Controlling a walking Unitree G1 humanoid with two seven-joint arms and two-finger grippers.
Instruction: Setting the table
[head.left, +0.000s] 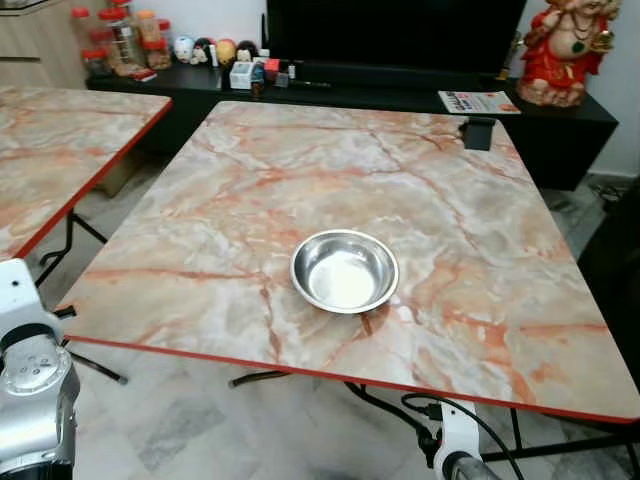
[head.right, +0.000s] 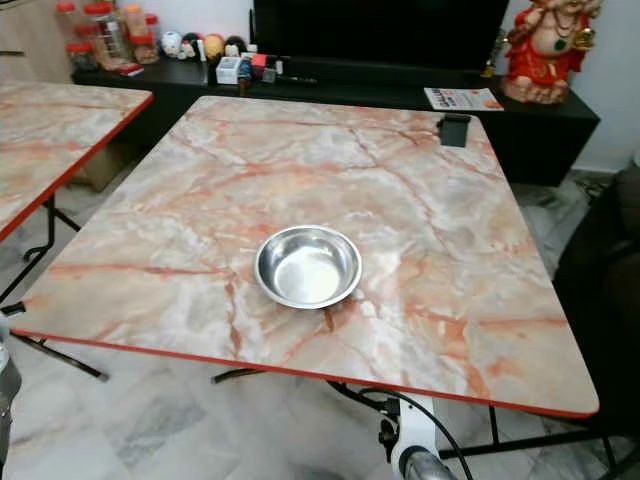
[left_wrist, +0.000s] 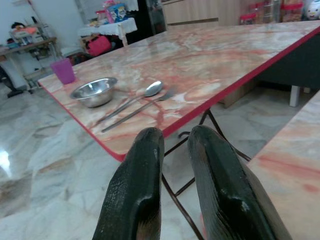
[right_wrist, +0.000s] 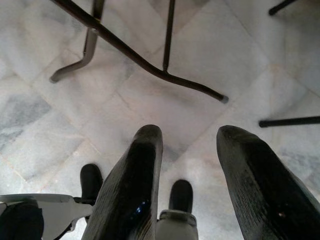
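Note:
An empty steel bowl (head.left: 344, 271) sits on the marble table (head.left: 230, 200) before me, slightly toward its near edge. The left wrist view looks across the neighbouring marble table (left_wrist: 210, 55), where a second steel bowl (left_wrist: 94, 91), a spoon (left_wrist: 150, 90), a fork (left_wrist: 167, 95) and a purple cup (left_wrist: 64, 70) lie close to one corner. My left gripper (left_wrist: 175, 132) points toward that table from above the height of its top, fingers almost together and holding nothing. My right gripper (right_wrist: 190, 132) points down at the floor, open and empty. Only the right arm hangs low at the near edge.
A small black object (head.left: 479, 132) stands at the table's far right corner. Behind is a black console (head.left: 560, 120) with a TV, jars (head.left: 120, 40), a magazine and a red statue (head.left: 565, 50). Table legs (right_wrist: 150, 65) cross the marble floor under the right gripper. A dark chair (head.left: 615, 270) is at right.

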